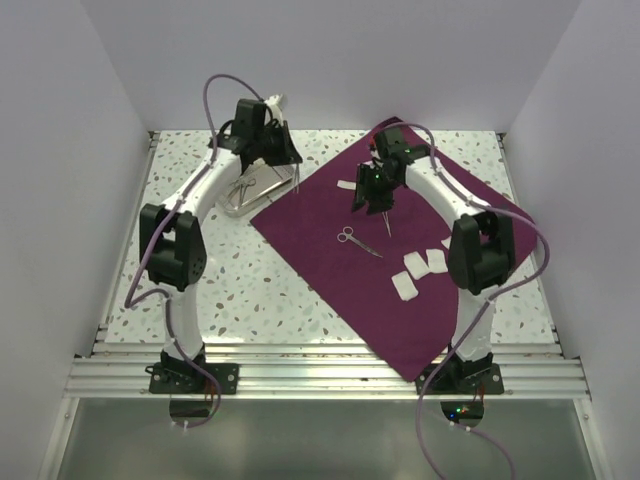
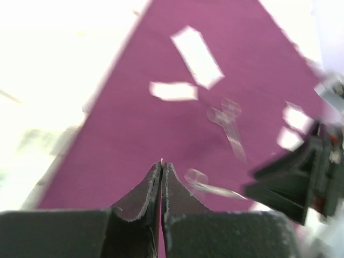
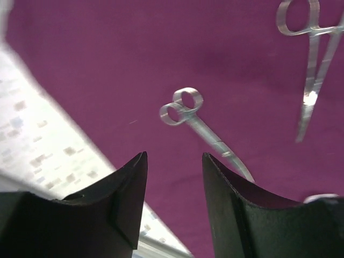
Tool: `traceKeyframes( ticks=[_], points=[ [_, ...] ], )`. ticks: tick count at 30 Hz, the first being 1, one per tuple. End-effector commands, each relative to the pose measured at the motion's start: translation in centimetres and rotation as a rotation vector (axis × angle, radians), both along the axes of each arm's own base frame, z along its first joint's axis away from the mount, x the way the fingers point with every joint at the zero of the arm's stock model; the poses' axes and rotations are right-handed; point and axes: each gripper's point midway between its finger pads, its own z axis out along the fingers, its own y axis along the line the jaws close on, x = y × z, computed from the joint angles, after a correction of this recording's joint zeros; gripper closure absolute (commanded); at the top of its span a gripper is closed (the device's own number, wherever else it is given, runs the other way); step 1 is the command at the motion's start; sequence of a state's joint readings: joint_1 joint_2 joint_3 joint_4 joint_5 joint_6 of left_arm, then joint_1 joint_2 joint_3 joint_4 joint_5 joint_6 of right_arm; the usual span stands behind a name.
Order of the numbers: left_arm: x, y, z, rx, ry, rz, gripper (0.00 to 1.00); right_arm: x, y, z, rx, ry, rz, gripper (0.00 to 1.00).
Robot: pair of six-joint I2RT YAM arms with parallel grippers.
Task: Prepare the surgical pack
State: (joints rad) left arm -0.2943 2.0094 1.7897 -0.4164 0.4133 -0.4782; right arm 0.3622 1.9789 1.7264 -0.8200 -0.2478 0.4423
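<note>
Obs., single moment.

- Speckled table [image 1: 200, 280], pale, bears everything.
- Plum-purple cloth [image 1: 330, 270] lies flat and turned diagonal, one corner reaching the near rail and another towards the far wall. It covers the right and centre of the table.
- Steel tray [image 1: 262, 195] sits on bare table just off the cloth's left edge, beneath the left arm's wrist. It has silver instruments inside; which ones is too small to tell.
- Left gripper [image 2: 162, 169]: fingers pressed tip to tip with no gap. A tiny pale speck shows at the tips; the view is blurred, but it is the end of thin metal tweezers held in the fingers. Its camera looks out across the cloth.
- Right gripper [image 3: 174, 156]: fingers spread apart, nothing between them, held above the cloth near its left edge.
- Scissors [image 3: 214, 141] lie flat on the cloth just beyond the right fingertips, ring handles towards the table edge, blades running away under the right finger.
- Forceps [image 3: 313, 70] lie on the cloth, apart from the scissors, rings at the top of the right wrist view.
- Gauze pads [image 1: 405, 286]: four white squares clustered on the cloth beside the right arm's elbow, close together.
- Packets [image 2: 196, 49]: two small white strips on the cloth's far part, near each other, not touching.
</note>
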Motion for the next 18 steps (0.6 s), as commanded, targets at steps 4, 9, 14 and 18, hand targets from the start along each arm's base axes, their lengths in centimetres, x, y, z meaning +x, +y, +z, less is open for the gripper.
traceKeyframes(
  ticks=[4,9,14,18],
  points=[
    [4.7,10.5,-2.8,0.664,-0.097,0.174,1.0,2.6,-4.6,-3.3,-0.296,0.017,-0.053,0.52],
    [6.0,14.0,-5.5,0.841,-0.067,0.248,1.0,3.6,-6.5,-5.0,-0.371,0.026,-0.077,0.52],
    [6.6,15.0,-7.9,0.904,-0.036,0.267,1.0,4.1,-7.7,-5.7,-0.416,0.029,-0.073,0.52],
    [7.1,15.7,-9.4,0.933,-0.009,0.279,1.0,4.8,-7.8,-6.2,-0.418,0.019,-0.07,0.53]
  ],
)
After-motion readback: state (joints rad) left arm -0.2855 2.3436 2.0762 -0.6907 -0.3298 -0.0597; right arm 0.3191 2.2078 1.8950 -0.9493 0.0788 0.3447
